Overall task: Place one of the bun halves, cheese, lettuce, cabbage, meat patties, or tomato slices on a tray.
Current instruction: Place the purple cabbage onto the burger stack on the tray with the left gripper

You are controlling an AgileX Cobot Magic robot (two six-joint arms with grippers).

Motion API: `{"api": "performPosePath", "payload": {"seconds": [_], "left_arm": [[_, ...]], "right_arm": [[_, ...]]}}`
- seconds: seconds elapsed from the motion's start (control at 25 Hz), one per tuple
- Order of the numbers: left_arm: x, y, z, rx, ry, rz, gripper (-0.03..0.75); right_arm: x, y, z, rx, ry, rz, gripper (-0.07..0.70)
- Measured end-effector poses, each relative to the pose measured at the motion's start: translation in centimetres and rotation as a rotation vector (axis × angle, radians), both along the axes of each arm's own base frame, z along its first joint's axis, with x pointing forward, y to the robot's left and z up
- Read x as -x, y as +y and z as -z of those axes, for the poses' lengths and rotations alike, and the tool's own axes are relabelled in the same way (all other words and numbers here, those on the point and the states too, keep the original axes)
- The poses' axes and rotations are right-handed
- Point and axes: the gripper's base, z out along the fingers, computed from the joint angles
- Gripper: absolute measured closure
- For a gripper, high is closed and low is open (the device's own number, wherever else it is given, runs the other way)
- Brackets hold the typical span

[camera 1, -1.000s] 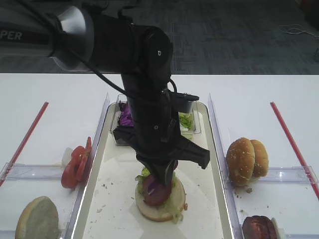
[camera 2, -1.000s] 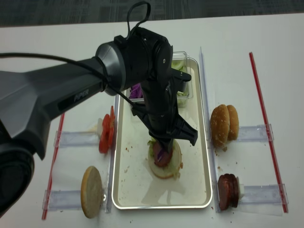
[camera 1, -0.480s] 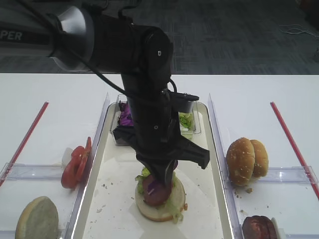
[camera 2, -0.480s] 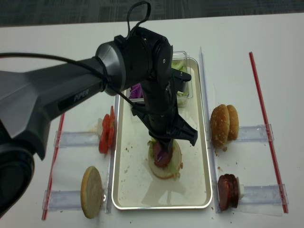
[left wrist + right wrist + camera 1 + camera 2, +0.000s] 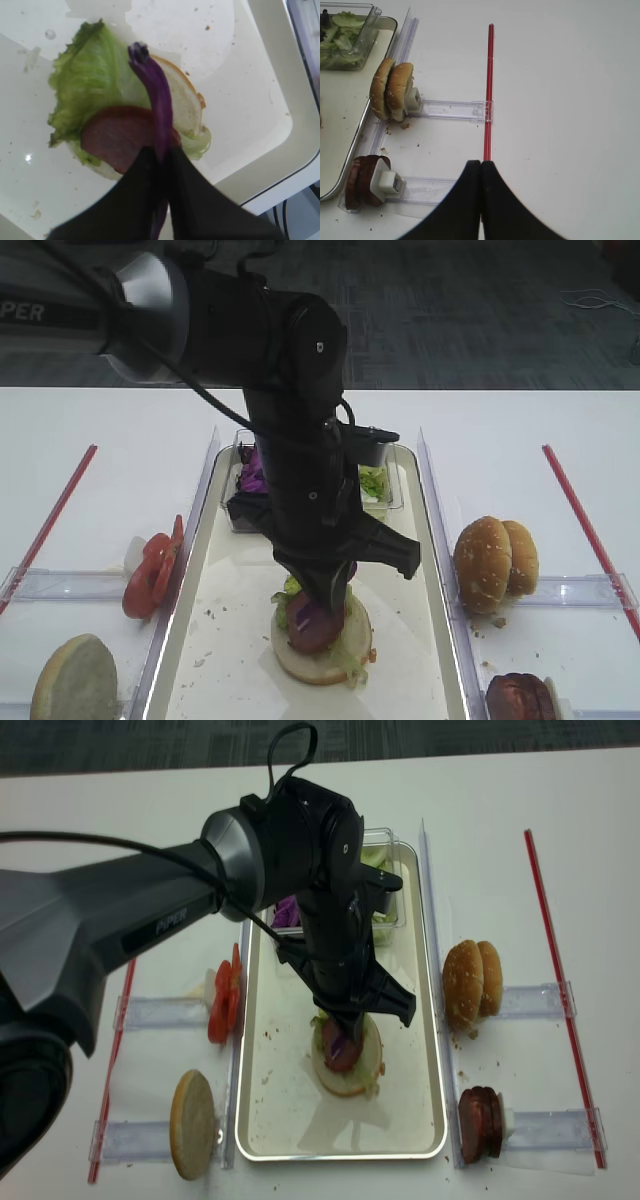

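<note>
Because your left gripper is pinched shut on the cabbage, note its lie — the purple strip's long axis runs out past the fingertips, directly over the patty on the tray; your right gripper idles closed, well apart.

White tabletop. Two red strips lie on it, left and right. Clear plastic rails cross it. A clear plastic box sits at centre.
</note>
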Motion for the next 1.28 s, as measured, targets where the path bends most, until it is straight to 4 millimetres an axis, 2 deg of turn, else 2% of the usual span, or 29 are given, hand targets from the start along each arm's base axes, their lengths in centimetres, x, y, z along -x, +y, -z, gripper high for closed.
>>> {"api": "performPosePath", "payload": {"seconds": [0.92,1.28], "left_arm": [[-0.02,0.16,0.03,-0.017,-0.003,0.008,0.669],[0.11,0.28,0.04,-0.030,0.011,0.011,0.603]], "right_arm": [[0.00,0.00,0.00,0.005,0.000,-0.003,0.608],[0.00,0.00,0.00,0.003,0.000,-0.002,0.608]]}}
